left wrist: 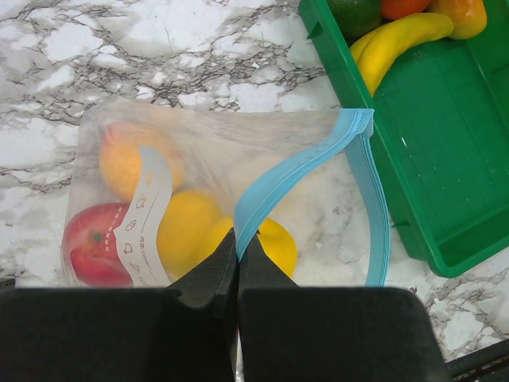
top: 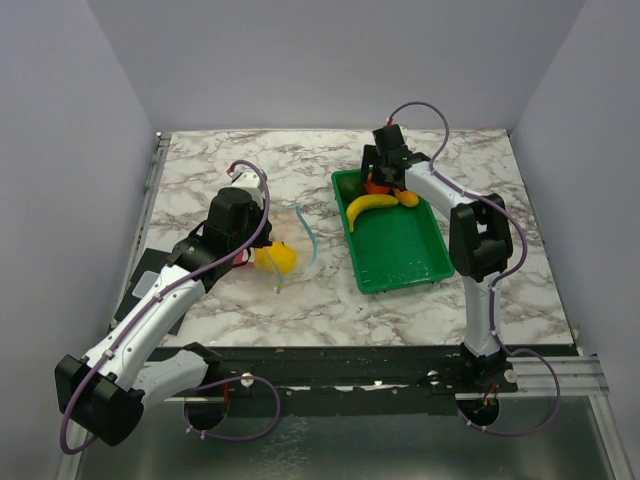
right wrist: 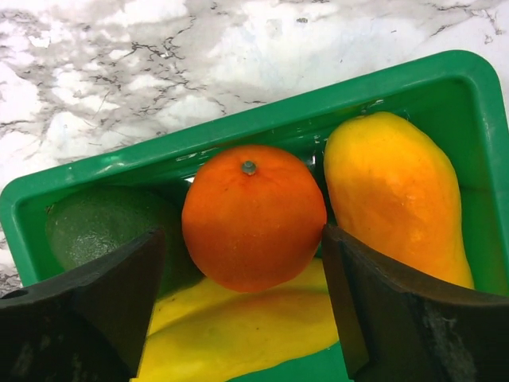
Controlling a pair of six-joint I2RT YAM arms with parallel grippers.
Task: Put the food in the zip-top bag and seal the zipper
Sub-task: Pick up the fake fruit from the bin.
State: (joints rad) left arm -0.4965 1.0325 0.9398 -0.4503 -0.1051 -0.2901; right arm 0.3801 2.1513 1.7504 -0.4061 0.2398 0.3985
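Blue zipper (left wrist: 294, 163) is being pinched by the left gripper (left wrist: 238, 247), fingers fully closed. The orange (right wrist: 253, 216) is lying squarely between the wide-spread, empty fingers of the right gripper (right wrist: 240, 239).

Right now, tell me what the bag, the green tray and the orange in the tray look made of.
The zip-top bag: thin clear plastic film, glossy and creased; the fruit shows through it. The green tray: rigid plastic, glossy, with bright highlights along its rim. The orange: probably moulded plastic, smooth with a soft sheen and uniform colour, but not certain.
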